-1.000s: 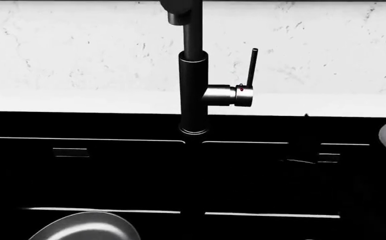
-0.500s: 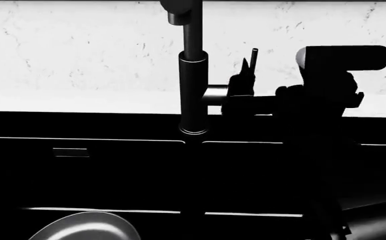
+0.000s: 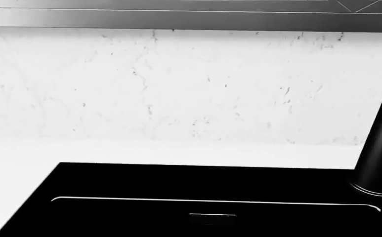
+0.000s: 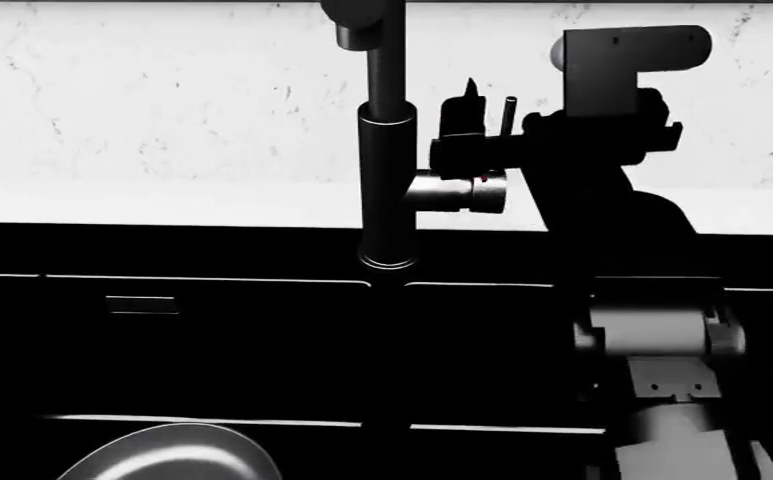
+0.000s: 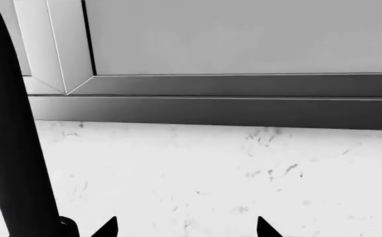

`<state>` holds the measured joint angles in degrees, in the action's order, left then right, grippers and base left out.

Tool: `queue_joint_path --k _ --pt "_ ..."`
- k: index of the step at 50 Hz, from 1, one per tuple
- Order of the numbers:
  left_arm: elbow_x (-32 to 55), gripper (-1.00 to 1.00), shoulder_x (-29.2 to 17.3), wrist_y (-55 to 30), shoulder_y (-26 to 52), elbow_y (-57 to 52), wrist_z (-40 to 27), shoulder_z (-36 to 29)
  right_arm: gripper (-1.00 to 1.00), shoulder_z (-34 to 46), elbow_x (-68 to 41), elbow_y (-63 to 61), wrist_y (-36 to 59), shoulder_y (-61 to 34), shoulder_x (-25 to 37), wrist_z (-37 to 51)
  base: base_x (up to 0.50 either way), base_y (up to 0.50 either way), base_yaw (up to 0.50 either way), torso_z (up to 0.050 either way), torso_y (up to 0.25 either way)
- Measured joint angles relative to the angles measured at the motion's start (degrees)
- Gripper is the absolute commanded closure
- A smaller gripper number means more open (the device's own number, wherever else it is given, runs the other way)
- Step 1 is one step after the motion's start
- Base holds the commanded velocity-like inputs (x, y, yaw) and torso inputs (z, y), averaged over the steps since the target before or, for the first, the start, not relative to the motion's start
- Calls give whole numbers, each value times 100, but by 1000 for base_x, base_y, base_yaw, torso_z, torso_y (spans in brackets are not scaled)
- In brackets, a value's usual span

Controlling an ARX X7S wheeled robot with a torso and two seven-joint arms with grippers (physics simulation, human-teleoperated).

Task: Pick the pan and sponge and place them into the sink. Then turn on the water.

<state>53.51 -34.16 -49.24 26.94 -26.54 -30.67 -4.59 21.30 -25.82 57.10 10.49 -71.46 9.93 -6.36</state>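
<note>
Head view first, from our left: the pan [image 4: 173, 452] sits at seven o'clock, a grey glossy disc cut by the lower edge, down inside the left basin of the black sink [image 4: 226, 290]. We cannot find the sponge in any view. At the centre stands the faucet [image 4: 388, 180], a tall black cylinder rising from the sink's back deck at twelve o'clock, with a steel side stub carrying a small red dot. The thin lever [image 4: 508, 115] stands upright from that stub, at about one o'clock from the faucet's base.

Our right gripper [image 4: 482, 130] is at the lever, its dark fingers [image 4: 466, 105] reaching in from the right and overlapping the rod just above the stub. They read only as a silhouette, so we cannot tell whether they press the lever. Through the right wrist view we see two fingertip points [image 5: 108, 228] spread apart against the marbled backsplash [image 5: 243, 173], with the faucet a black column beside them; no water runs.

Our left gripper is out of every view; its wrist camera shows mostly the backsplash and counter, with the sink's rim, an overflow slot [image 3: 212, 218] and the faucet base. We read no brand, label or writing anywhere.
</note>
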Motion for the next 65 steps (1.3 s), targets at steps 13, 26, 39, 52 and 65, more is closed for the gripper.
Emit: queue_joint_path --k 13,26,39,52,65 --pt "9 -100 14 -73 319 149 6 -62 -100 -337 672 1298 -432 -502 -341 -388 0 0 0 0 0" --pt "-127 -100 309 -360 1936 1319 384 -543 -100 -916 1290 1653 -517 -641 -508 -520 0 0 0 0 -9" --pt "-501 -100 525 -258 2746 2247 722 -969 -100 -1501 1774 1751 -535 -709 -589 -571 0 0 0 2 -223" --pt "-629 -100 578 -237 3087 2573 896 -1159 -100 -1863 2074 1758 -532 -944 -585 -580 0 0 0 2 -95" --pt "-628 -100 580 -241 3097 2661 936 -1204 -100 -2040 2231 1769 -382 -1120 -457 -413 0 0 0 0 0"
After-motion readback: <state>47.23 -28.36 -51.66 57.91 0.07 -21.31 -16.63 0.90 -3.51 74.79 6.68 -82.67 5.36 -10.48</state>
